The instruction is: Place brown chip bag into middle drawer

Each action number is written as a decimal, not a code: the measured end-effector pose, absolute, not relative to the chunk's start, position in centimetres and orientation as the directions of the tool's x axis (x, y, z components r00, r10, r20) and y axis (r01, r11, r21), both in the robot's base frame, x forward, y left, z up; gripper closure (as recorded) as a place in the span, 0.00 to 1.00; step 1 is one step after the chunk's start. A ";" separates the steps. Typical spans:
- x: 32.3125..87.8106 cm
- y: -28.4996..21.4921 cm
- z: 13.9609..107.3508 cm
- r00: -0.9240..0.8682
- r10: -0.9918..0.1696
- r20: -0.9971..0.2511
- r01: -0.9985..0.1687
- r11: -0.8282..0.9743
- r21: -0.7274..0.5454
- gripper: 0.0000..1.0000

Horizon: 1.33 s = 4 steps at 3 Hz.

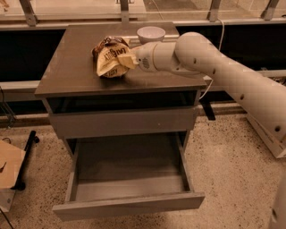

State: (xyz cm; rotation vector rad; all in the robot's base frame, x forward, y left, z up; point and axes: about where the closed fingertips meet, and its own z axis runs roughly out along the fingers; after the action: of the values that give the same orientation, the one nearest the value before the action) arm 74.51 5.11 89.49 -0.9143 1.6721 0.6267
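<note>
The brown chip bag, dark brown at the top and pale yellow below, stands tilted up on the cabinet top, left of centre. My gripper reaches in from the right and is shut on the bag's right edge. The small white bowl sits just behind my wrist. The middle drawer is pulled open below, and its grey inside holds nothing. The upper drawer front is closed under a dark gap.
My white arm crosses the cabinet's right side. A cardboard box and a black stand leg lie on the speckled floor at left. A dark ledge with metal posts runs behind the cabinet.
</note>
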 end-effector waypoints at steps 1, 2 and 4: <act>69.6 3.3 92.1 -0.093 -0.222 -0.971 -0.828 0.558 -0.048 1.00; 62.0 2.8 93.4 -0.066 -0.217 -0.974 -0.869 0.493 -0.051 1.00; 46.3 -0.4 89.5 -0.168 -0.232 -0.958 -0.930 0.359 0.076 1.00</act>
State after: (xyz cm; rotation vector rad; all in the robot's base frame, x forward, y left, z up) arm 46.29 -0.44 89.46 -1.0566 1.6396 0.8907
